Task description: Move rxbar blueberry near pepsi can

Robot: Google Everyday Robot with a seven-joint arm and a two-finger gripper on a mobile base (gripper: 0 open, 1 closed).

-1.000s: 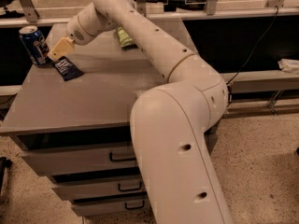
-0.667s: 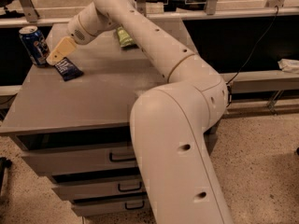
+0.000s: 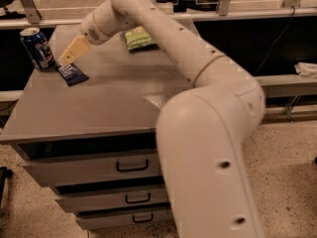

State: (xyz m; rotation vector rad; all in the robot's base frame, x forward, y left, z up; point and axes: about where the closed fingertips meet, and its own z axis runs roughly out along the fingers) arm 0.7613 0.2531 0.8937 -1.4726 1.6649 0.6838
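Pincer [image 3: 67,58] hangs just over rxbar blueberry [image 3: 73,75] (open or closed: can't tell). Bar lies flat on surface [image 3: 99,108], just beside upright pepsi can [image 3: 37,47], left rear corner.

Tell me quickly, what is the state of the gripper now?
Gripper: right by the rxbar blueberry, near the pepsi can; open or closed cannot be told.

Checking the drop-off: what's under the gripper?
The rxbar blueberry lies flat on the tabletop below the gripper, beside the pepsi can. The gripper's tip hides any contact with the bar.
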